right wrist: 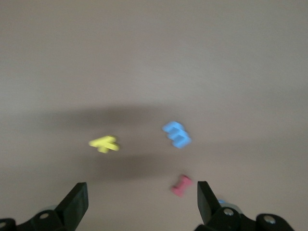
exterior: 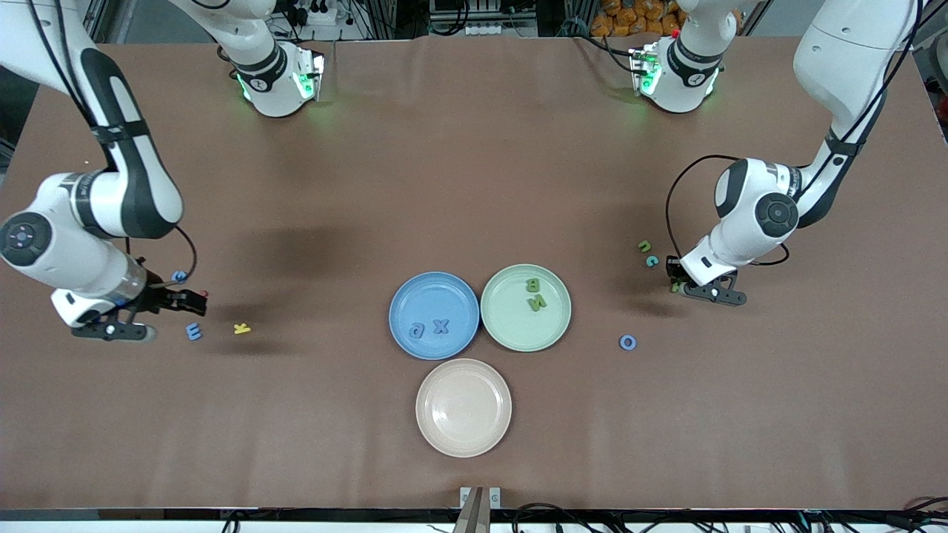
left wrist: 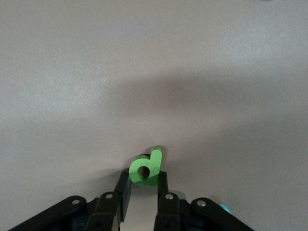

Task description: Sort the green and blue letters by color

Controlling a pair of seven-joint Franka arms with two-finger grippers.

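Green letter (left wrist: 146,168): small, chunky, flat piece with a round hole, likely light and stiff, best pinched by its side edges; the left hand (left wrist: 142,192) has its fingers closed on it, low over the worktop (exterior: 474,148) toward the left arm's end, near one more green letter and a light-blue one. Blue E (exterior: 194,331) lies just beside the yellow K (exterior: 242,328); the right hand (right wrist: 139,202) hangs wide open and empty over them. Blue plate (exterior: 404,296) holds two blue letters, green plate (exterior: 503,326) two green; a blue O (exterior: 627,342) lies loose.

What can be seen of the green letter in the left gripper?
The green letter is a small, chunky, flat piece, leaf green, matte like foam or plastic, with one round hole and a short stem, like a d or p. The left gripper has it pinched between its two black fingers, just above the bare brown table, toward the left arm's end.
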